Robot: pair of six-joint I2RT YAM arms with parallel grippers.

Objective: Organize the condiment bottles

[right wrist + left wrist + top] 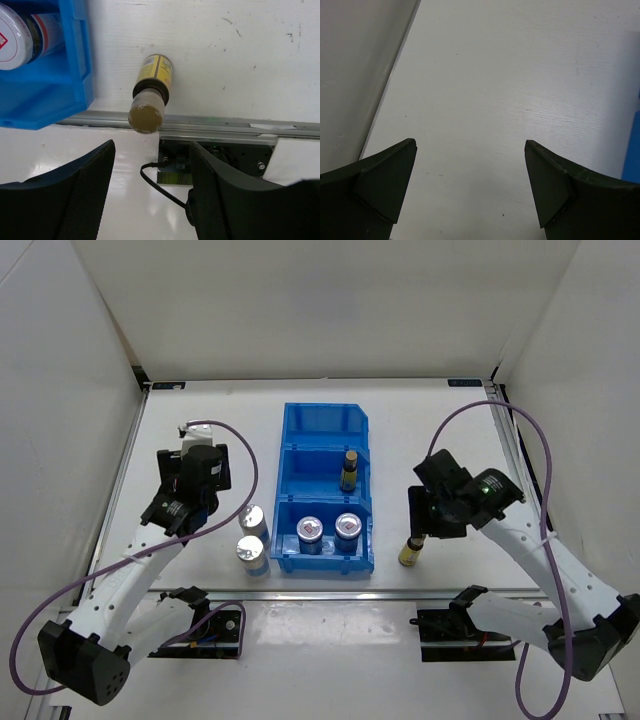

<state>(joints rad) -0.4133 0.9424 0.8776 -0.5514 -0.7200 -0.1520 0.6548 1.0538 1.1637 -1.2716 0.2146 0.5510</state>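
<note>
At the near edge a metal rail borders the white surface. The loose amber bottle stands upright just inside that rail, right of the blue bin and apart from it, with bare surface to its right. It is slim, with a yellow label and a tan cap. The right pincer hangs above and just short of it, jaws spread wider than the bottle and gripping nothing.

Left of the bin, the near shaker and far shaker stand upright, close together, both silver-capped. The left pincer is wide open and holds nothing, over bare surface between the left wall and the bin.

In the bin's nearest compartment the left jar and right jar sit side by side, short, with pale lids. The middle compartment holds the binned amber bottle, upright near its right wall.
</note>
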